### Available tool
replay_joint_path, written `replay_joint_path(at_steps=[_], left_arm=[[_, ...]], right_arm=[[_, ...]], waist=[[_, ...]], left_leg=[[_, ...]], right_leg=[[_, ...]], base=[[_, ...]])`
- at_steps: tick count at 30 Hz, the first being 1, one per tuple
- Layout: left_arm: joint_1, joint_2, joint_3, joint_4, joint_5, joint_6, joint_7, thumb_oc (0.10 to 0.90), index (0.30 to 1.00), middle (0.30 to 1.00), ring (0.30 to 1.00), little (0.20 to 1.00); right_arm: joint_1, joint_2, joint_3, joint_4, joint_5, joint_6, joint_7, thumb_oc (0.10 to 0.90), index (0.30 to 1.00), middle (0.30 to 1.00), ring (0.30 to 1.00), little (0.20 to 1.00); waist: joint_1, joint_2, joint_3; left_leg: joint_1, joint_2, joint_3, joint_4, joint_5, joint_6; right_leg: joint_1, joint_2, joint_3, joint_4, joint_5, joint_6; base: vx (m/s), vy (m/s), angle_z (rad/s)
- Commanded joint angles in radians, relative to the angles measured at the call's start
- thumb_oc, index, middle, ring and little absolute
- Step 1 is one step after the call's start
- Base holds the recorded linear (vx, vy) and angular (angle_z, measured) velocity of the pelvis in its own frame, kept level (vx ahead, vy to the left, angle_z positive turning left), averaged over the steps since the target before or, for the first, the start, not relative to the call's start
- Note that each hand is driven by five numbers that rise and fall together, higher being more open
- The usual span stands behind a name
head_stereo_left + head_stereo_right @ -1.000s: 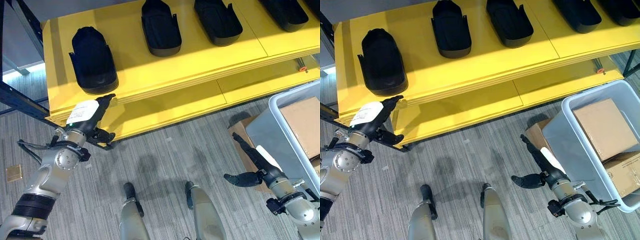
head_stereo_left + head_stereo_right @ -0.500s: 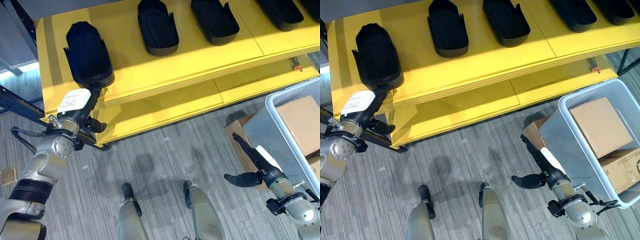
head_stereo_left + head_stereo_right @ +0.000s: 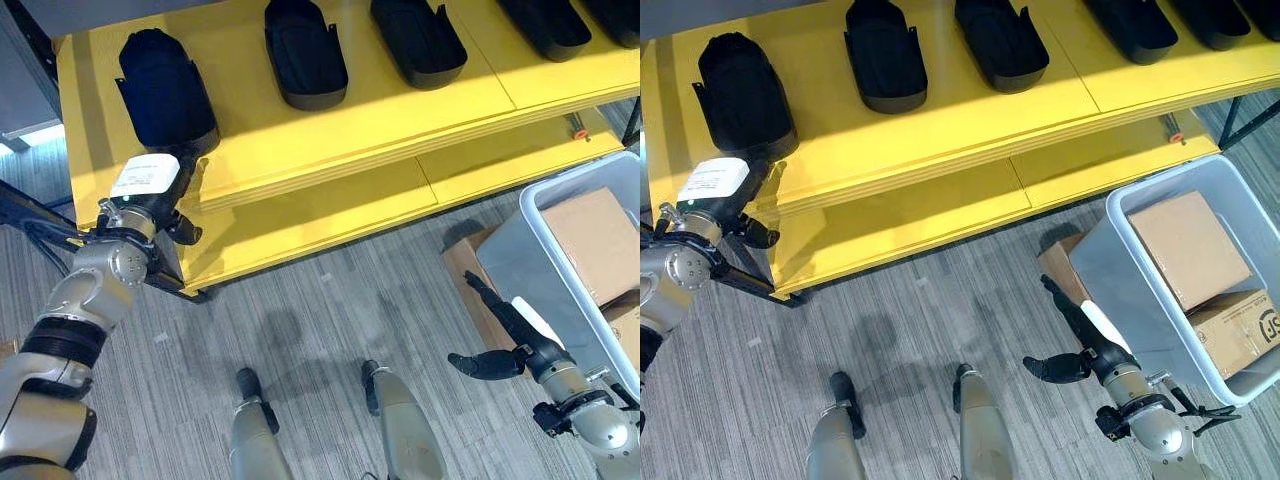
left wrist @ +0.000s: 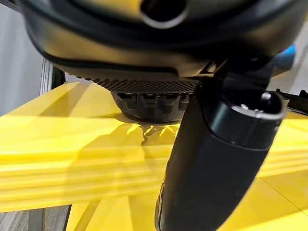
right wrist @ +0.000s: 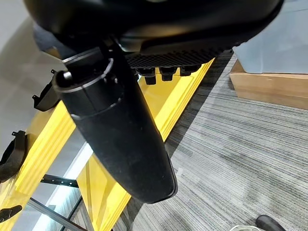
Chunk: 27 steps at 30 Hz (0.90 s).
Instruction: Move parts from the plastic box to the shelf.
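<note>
Moved level since a second ago: left hand (image 3: 150,200), to the shelf's front edge, fingers straight, tips at the near end of the leftmost part (image 3: 165,90). White label on hand's back; print too small to read. Five black parts in a row on shelf top, long axes front to back, closed rounded ends toward the robot on the left three. Right hand (image 3: 1085,350) low beside grey box (image 3: 1140,290), released, thumb spread, empty. Box on floor, holding two cardboard cartons (image 3: 1190,250); mark on the nearer one not readable.
</note>
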<state>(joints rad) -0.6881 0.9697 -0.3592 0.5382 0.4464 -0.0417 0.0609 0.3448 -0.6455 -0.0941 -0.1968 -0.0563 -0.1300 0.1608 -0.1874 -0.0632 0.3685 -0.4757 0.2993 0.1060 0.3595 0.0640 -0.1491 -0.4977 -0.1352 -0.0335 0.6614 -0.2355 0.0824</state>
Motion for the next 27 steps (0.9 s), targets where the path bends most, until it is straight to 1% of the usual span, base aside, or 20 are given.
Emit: replay_joint_path(at_steps=[1, 8, 16, 27], left_arm=[[-0.104, 0.074, 0.014, -0.028, 0.007, 0.001, 0.097, 0.9, 1.0, 1.0, 1.0, 1.0], [-0.137, 0.101, 0.0, -0.015, 0.007, 0.007, 0.095, 0.9, 1.0, 1.0, 1.0, 1.0], [-0.132, 0.139, 0.026, -0.042, -0.002, 0.012, 0.095, 0.9, 1.0, 1.0, 1.0, 1.0], [-0.163, 0.143, 0.003, -0.042, -0.007, 0.008, 0.099, 0.9, 1.0, 1.0, 1.0, 1.0]], right_arm=[[-0.028, -0.03, -0.044, -0.061, 0.039, -0.086, -0.051, 0.9, 1.0, 1.0, 1.0, 1.0], [-0.021, -0.028, -0.047, -0.055, 0.036, -0.083, -0.053, 0.9, 1.0, 1.0, 1.0, 1.0], [-0.019, -0.024, -0.05, -0.045, 0.025, -0.077, -0.055, 0.9, 1.0, 1.0, 1.0, 1.0], [-0.021, -0.027, -0.043, -0.035, 0.025, -0.074, -0.058, 0.9, 1.0, 1.0, 1.0, 1.0]], waist=[[-0.012, 0.005, -0.087], [-0.008, 0.006, -0.089], [-0.002, 0.012, -0.09], [-0.002, 0.01, -0.095]], left_leg=[[0.031, 0.029, -0.021, 0.12, -0.172, 0.015], [0.031, 0.026, -0.021, 0.125, -0.177, 0.017], [0.028, 0.024, -0.021, 0.13, -0.176, 0.018], [0.025, 0.025, -0.023, 0.133, -0.175, 0.019]], right_leg=[[0.007, -0.015, 0.029, -0.173, 0.137, 0.041], [0.006, -0.015, 0.033, -0.169, 0.138, 0.041], [0.005, -0.017, 0.035, -0.165, 0.139, 0.041], [0.003, -0.016, 0.035, -0.168, 0.144, 0.043]], base=[[0.0, 0.0, 0.0], [0.0, 0.0, 0.0], [0.0, 0.0, 0.0], [0.0, 0.0, 0.0]])
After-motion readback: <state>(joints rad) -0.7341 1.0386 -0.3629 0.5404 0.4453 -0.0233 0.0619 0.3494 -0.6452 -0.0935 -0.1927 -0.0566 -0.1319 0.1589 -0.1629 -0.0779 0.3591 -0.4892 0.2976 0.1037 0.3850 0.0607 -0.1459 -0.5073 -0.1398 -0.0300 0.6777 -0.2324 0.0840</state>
